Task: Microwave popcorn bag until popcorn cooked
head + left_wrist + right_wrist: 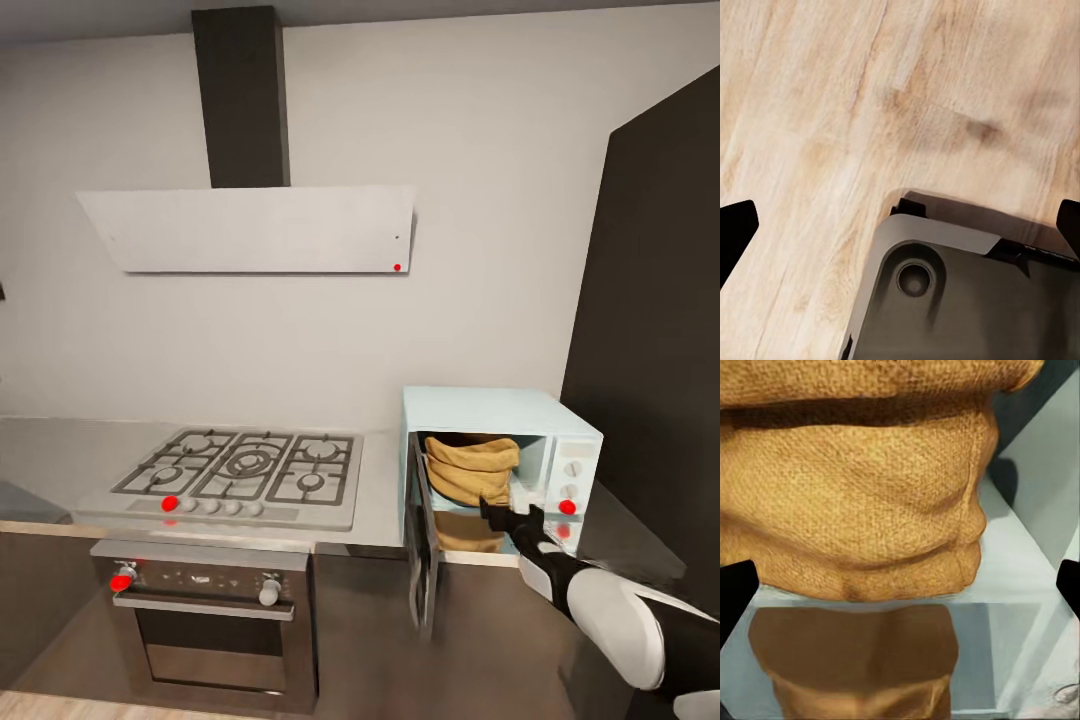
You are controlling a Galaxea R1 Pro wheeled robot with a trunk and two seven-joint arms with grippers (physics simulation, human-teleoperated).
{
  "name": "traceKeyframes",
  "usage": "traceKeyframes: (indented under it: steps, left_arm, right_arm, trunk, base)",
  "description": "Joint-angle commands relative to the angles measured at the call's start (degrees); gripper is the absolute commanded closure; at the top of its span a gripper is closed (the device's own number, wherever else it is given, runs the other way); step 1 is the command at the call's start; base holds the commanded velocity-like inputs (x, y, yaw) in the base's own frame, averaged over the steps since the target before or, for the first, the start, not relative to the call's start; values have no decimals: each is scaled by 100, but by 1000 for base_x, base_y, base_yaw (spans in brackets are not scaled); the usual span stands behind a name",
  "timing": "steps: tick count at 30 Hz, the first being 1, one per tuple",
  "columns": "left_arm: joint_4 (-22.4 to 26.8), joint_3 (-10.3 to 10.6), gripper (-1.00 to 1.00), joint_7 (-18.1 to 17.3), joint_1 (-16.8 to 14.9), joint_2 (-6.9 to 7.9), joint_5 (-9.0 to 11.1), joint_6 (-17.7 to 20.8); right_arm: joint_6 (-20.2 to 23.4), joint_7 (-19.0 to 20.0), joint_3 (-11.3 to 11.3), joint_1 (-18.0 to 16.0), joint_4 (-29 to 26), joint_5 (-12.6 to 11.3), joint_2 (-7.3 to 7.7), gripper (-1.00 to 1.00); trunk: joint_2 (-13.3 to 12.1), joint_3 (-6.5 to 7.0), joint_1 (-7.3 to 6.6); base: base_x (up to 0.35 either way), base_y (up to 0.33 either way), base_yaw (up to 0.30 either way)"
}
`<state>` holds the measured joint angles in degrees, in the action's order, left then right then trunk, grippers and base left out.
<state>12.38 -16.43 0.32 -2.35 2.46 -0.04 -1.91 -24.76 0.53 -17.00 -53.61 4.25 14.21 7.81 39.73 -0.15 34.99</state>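
Nearest the head camera, the robot's white right forearm reaches up from the lower right corner, and its black right pincer [512,517] sits at the mouth of the microwave [500,410], just in front of the popcorn bag [468,470]. From the right wrist view the fingertips [736,592] stand wide apart at the two edges of the picture, with nothing clamped between them; the bag's wrinkled tan-orange side fills the space ahead, resting on the pale floor of the oven, where its reflection shows below it. The microwave is a pale mint-blue box standing on the grey steel bench [60,445], its door [422,545] swung open to the left and its knobs on the right panel. Left of it a gas hob [240,468] with dark grates is set into the bench, with a steel oven [215,620] below and a flat white extractor hood [250,228] on the wall above. The left pincer [900,225] hangs over a light wooden floor [832,112] beside a dark part of the robot's base, its fingertips also wide apart and empty.
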Motion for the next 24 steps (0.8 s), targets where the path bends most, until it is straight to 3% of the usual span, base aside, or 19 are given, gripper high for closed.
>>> traceKeyframes:
  steps: [1,7,14,24]
  left_arm:
    - [-7,-9,-100,3,-2,0,2,-20]
    - [-7,-16,-100,9,-2,0,2,-20]
    - [-7,-18,-100,6,-2,0,3,-21]
    - [-7,-18,-100,5,-2,0,3,-20]
  right_arm:
    - [-282,29,-49,92,27,44,3,-100]
    - [-1078,270,-41,364,26,117,3,-100]
    - [-1469,298,-40,420,25,126,1,-100]
    - [-1783,265,-49,421,24,125,-17,-100]
  trunk:
    - [3,-1,2]
    - [3,-1,2]
    - [3,-1,2]
    - [3,-1,2]
  base:
    - [0,0,0]
    - [49,14,0]
    - [282,40,0]
    - [30,1,0]
